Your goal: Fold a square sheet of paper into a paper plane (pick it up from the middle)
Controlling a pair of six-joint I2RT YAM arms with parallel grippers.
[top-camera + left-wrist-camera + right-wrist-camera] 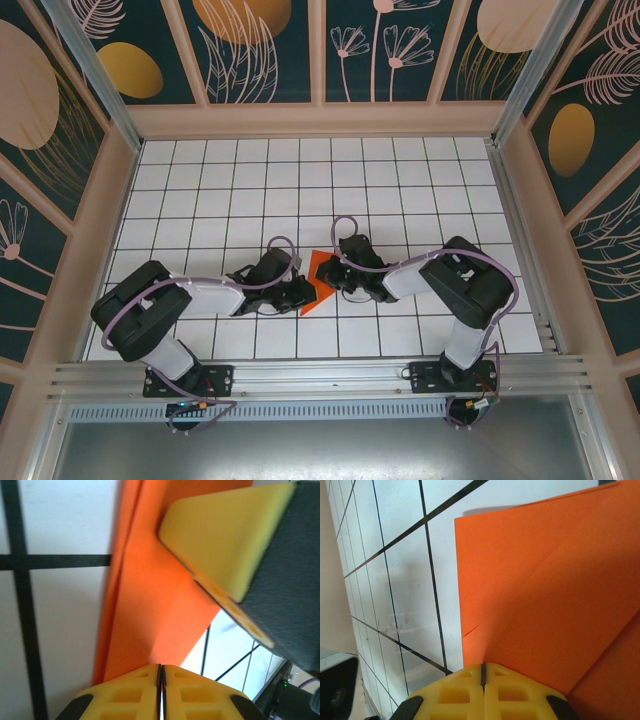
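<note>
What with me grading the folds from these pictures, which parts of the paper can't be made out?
Top view: the paper is tiny, and the left fingers and right fingers cover its sides, so creases are lost.
Left wrist view: the paper's left edge is blurred; one of the right fingers hides its upper right part.
Right wrist view: the picture's right and bottom edges cut the paper off.

The paper [545, 595] is thin, matt orange, smooth between sharp creases. The table [410, 580] is smooth white with a faint sheen and dark grid lines. The left gripper [161, 669] has fingers [130, 695] of matt yellow moulded plastic. The rail [320, 378] is pale brushed metal. The arm [215, 297] shells look like smooth black and white plastic.
</note>
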